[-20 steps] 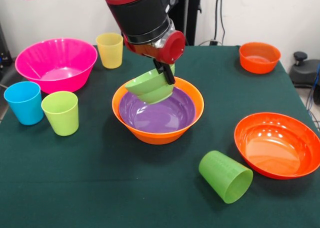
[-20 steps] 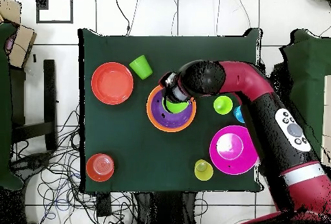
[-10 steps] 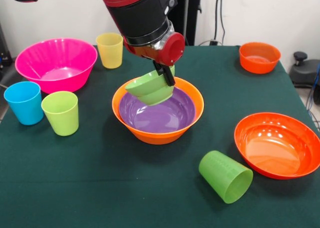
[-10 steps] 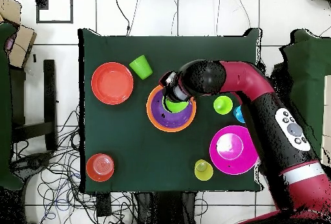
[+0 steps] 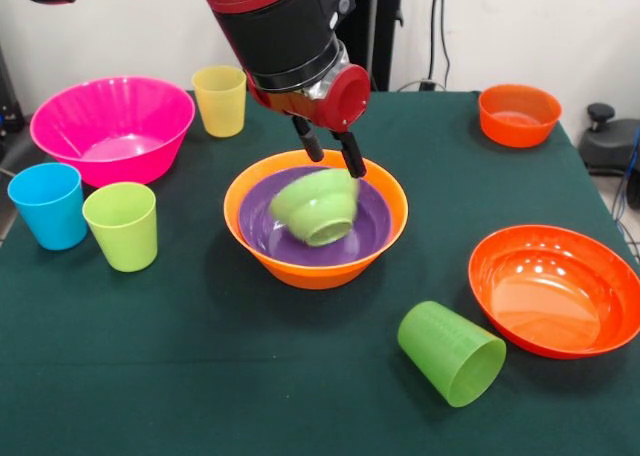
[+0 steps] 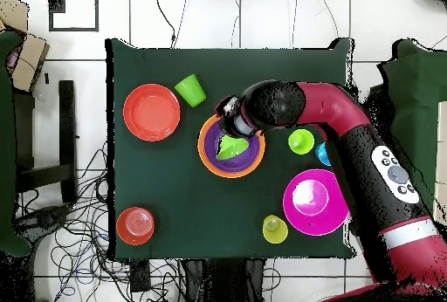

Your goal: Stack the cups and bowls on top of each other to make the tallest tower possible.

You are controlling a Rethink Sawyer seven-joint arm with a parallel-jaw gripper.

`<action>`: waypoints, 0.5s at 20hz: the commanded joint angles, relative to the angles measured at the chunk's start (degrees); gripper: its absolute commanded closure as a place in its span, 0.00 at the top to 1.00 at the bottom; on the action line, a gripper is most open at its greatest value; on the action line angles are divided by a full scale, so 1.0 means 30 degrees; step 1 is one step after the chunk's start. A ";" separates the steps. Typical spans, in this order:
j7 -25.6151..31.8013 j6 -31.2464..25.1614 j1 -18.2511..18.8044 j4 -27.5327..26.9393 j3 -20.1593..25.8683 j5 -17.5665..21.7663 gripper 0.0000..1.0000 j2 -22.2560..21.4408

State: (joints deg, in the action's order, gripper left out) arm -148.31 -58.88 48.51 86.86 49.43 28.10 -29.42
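My gripper (image 5: 328, 153) (image 6: 234, 127) hangs open just above the tower, its two black fingers spread and holding nothing. Below it the small green bowl (image 5: 318, 206) (image 6: 231, 147) lies tilted and blurred inside the purple bowl (image 5: 275, 238) (image 6: 249, 161), which is nested in the large orange bowl (image 5: 305, 273) (image 6: 204, 154) at the table's middle. The yellow cup (image 5: 220, 100) (image 6: 275, 229) stands upright behind the large pink bowl (image 5: 112, 126) (image 6: 315, 202). The blue cup (image 5: 48, 205) and lime cup (image 5: 122, 225) (image 6: 301, 141) stand upright side by side. A darker green cup (image 5: 452, 353) (image 6: 189, 90) lies on its side.
A wide shallow red-orange bowl (image 5: 555, 288) (image 6: 151, 112) sits near the fallen green cup. A small orange bowl (image 5: 518, 114) (image 6: 134, 225) sits in a table corner. The red arm reaches over the lime and blue cups in the overhead view.
The gripper has opened and let go of the small green bowl, which has dropped from its fingers into the purple bowl.
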 commanded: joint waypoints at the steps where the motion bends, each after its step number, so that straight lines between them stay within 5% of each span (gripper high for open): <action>1: 0.5605 -0.1038 -0.0331 -0.0761 -0.0296 0.0594 1.00 0.0152; 10: 0.5374 -0.1156 -0.0313 -0.0546 -0.0281 0.0399 1.00 0.0070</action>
State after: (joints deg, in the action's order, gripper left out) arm -148.31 -58.89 48.51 86.86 49.48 28.10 -29.42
